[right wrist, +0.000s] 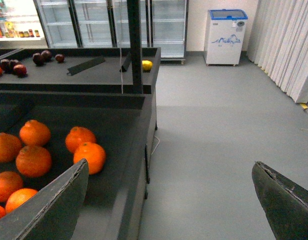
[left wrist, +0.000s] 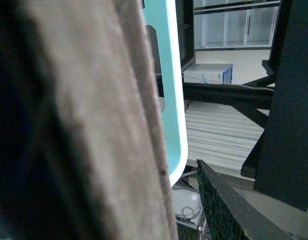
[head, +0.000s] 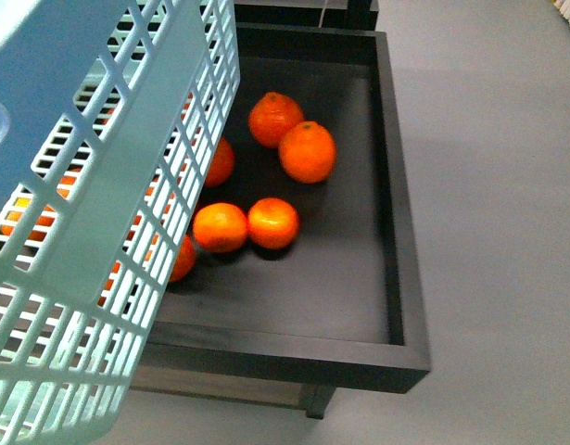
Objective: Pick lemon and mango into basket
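The basket (head: pixel 118 190) fills the left of the front frame, tilted over oranges (head: pixel 307 151). A likely lemon (right wrist: pixel 146 65) sits on the far tabletop (right wrist: pixel 108 76), well ahead of the right end effector (right wrist: pixel 170 165), the nearer arm, its fingers apart; the left end effector's (left wrist: pixel 194 210) grip cannot be told; no mango shows

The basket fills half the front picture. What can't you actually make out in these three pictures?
1. Front view: the basket covers the left side of the tray. The oranges behind its lattice cannot be counted, and its inside does not show.
2. Left wrist view: a brown blurred surface blocks about the left half, hiding any grasp.
3. Right wrist view: the yellow fruit on the far table is too small to call lemon or mango.
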Robot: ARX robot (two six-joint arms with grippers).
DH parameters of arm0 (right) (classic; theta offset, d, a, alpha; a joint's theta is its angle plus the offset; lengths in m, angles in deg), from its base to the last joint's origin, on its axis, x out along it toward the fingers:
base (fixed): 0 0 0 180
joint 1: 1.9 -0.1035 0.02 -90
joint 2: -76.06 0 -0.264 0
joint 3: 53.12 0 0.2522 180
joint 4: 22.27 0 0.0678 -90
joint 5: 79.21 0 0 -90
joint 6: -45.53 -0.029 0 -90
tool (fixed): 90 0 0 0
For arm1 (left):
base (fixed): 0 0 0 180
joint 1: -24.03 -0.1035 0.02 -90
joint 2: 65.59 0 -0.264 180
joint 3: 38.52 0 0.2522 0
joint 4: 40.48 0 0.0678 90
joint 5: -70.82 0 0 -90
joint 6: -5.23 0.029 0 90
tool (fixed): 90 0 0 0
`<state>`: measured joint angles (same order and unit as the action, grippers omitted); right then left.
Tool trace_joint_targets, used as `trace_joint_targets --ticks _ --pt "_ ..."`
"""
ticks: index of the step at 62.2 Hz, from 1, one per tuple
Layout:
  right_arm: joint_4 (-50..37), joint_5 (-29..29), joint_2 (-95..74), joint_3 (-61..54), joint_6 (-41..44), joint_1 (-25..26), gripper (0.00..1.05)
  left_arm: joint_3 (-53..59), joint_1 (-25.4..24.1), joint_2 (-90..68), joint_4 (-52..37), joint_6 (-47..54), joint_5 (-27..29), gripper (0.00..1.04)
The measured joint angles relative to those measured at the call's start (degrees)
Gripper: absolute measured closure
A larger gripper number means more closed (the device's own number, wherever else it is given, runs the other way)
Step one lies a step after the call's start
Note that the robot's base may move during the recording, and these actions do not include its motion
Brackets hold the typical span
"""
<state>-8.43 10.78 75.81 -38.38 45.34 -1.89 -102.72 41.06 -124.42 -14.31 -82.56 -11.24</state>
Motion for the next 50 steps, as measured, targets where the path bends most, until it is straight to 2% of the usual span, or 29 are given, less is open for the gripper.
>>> trace_joint_targets --ticks 50 --pt "0.0 0.0 0.0 0.0 0.0 0.0 0.09 0.0 0.0 0.0 0.0 0.0 0.0 0.78"
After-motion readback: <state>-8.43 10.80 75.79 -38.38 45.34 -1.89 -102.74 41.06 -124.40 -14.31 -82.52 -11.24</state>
